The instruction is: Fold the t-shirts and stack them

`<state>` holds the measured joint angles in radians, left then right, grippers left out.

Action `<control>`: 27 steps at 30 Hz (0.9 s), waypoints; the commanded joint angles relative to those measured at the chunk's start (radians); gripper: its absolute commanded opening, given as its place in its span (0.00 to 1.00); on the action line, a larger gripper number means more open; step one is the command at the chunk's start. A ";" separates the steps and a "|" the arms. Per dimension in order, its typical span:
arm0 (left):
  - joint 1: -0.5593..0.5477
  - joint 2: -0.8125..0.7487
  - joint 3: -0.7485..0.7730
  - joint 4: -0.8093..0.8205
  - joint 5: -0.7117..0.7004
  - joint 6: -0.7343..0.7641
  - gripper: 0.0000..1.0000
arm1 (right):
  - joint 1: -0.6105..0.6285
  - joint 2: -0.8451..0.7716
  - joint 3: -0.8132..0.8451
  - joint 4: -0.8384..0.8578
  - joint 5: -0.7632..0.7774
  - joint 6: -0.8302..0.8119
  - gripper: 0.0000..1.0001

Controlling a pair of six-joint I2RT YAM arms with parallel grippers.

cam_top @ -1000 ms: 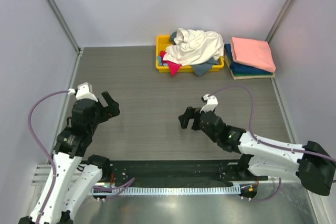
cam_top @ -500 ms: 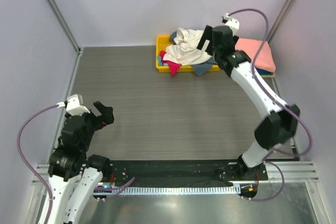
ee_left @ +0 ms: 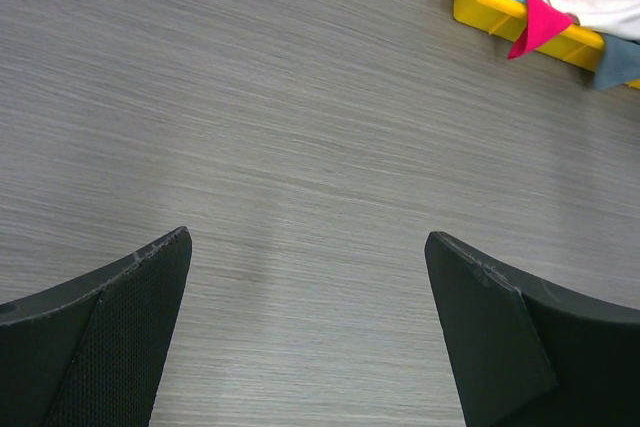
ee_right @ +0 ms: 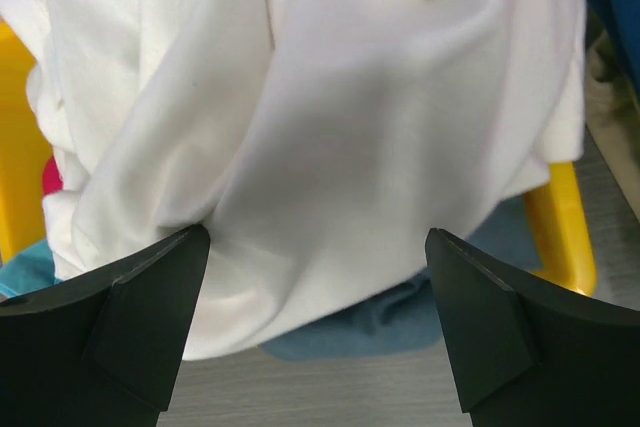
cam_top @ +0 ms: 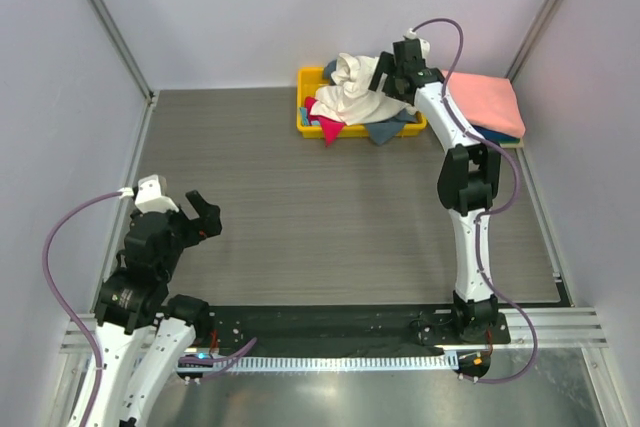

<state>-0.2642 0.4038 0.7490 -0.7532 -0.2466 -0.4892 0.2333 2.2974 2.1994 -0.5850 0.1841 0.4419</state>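
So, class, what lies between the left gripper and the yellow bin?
Only bare grey table. The left wrist view shows nothing between the open left gripper and the yellow bin, and the top view agrees.

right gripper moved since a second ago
Yes, the right gripper went from mid-table to the far edge, over the white t-shirt in the yellow bin.

Matt cloth cream-white t-shirt (ee_right: 330, 147), glossy yellow plastic bin (ee_right: 560, 232), matt wood-grain table (ee_left: 300, 147)
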 commanded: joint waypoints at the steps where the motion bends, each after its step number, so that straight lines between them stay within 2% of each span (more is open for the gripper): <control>1: 0.000 -0.010 0.018 0.017 0.017 0.015 1.00 | 0.011 0.031 0.128 0.008 -0.069 -0.020 0.95; 2: 0.000 -0.008 0.016 0.017 0.020 0.015 1.00 | 0.009 0.055 0.138 0.013 -0.089 -0.019 0.95; 4: 0.002 -0.008 0.016 0.018 0.021 0.017 1.00 | 0.011 0.071 0.154 0.022 -0.104 -0.016 0.78; 5: 0.002 -0.007 0.016 0.017 0.024 0.017 1.00 | 0.009 0.074 0.155 0.025 -0.110 -0.011 0.62; 6: 0.005 -0.005 0.016 0.018 0.026 0.017 1.00 | 0.011 0.076 0.149 0.031 -0.124 -0.011 0.37; 8: 0.006 -0.002 0.018 0.018 0.027 0.017 1.00 | 0.009 0.066 0.142 0.039 -0.133 -0.011 0.19; 9: 0.008 -0.003 0.018 0.018 0.032 0.017 1.00 | 0.011 0.059 0.146 0.039 -0.149 -0.012 0.05; 10: 0.008 -0.002 0.018 0.018 0.032 0.018 1.00 | 0.011 0.053 0.152 0.037 -0.158 -0.014 0.01; 15: 0.010 -0.003 0.016 0.020 0.030 0.018 0.99 | 0.035 -0.028 0.274 0.037 -0.294 -0.017 0.01; 18: 0.011 0.012 0.019 0.012 0.003 0.011 0.96 | 0.072 -0.123 0.400 -0.009 -0.372 -0.009 0.01; 20: 0.010 0.017 0.023 0.008 -0.017 0.008 0.95 | 0.080 -0.259 0.395 0.005 -0.434 0.009 0.01; 22: 0.010 0.026 0.026 0.005 -0.020 0.006 0.95 | 0.080 -0.375 0.286 0.022 -0.423 0.005 0.01; 23: 0.010 0.026 0.026 0.005 -0.020 0.006 0.94 | 0.078 -0.486 0.231 0.028 -0.364 -0.011 0.01; 24: 0.010 0.027 0.026 0.003 -0.020 0.005 0.94 | 0.075 -0.534 0.104 0.028 -0.329 -0.053 0.01; 26: 0.010 0.021 0.026 0.003 -0.025 0.005 0.94 | 0.042 -0.625 -0.046 0.028 -0.229 -0.069 0.01; 27: 0.011 0.021 0.027 0.002 -0.026 0.005 0.94 | 0.019 -0.694 -0.211 0.031 -0.206 -0.048 0.01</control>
<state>-0.2592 0.4244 0.7490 -0.7563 -0.2516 -0.4892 0.3134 1.8046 2.2044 -0.6109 -0.1173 0.4133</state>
